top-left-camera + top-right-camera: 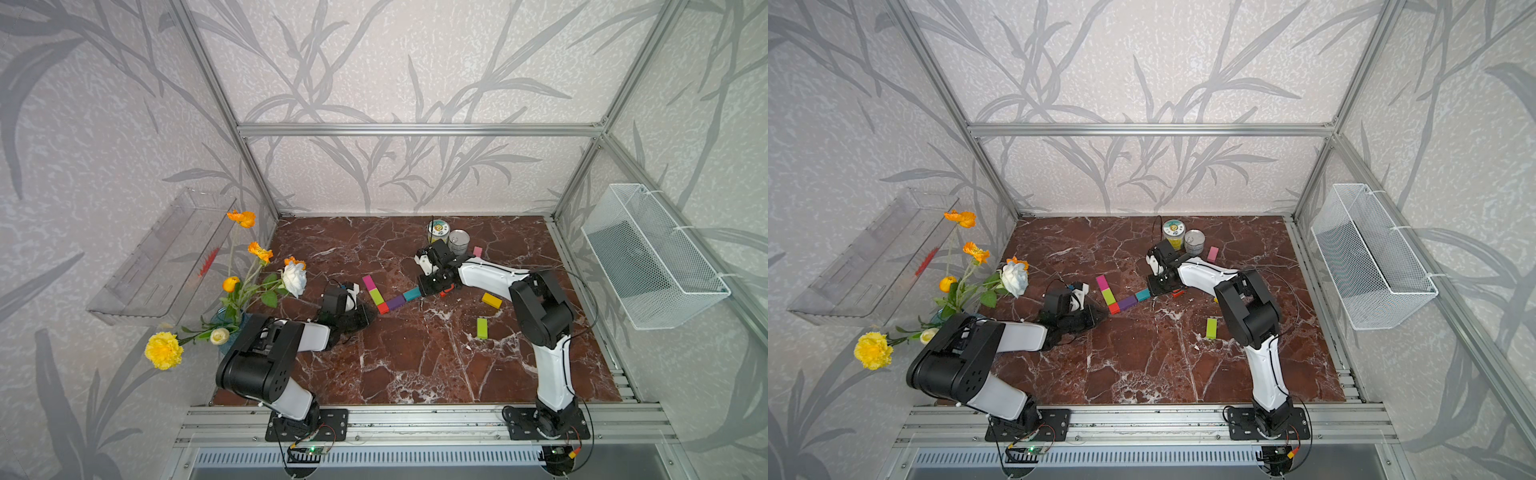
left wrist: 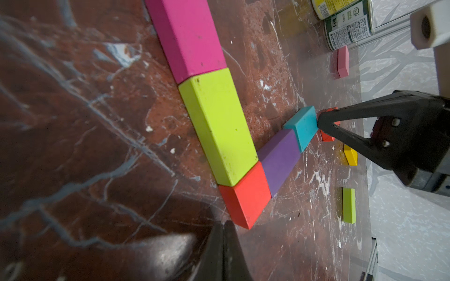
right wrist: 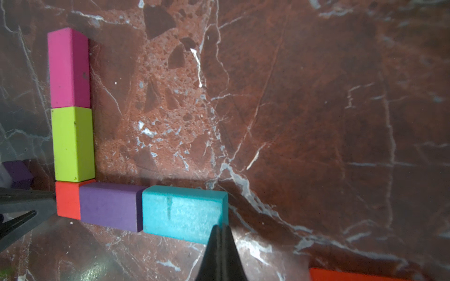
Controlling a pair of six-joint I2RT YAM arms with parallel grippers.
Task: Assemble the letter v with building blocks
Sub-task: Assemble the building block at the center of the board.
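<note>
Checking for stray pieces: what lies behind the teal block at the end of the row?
A loose red block, mostly covered by the shut right gripper at the teal block's end. Its full shape and length are hidden.

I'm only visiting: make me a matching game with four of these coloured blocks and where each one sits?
1 magenta block
2 red block
3 teal block
4 pink block

A beside the cans
B corner of the V
C at the right gripper tip
D row end, next to lime block

Pairs: 1-D, 2-B, 3-C, 4-A
</note>
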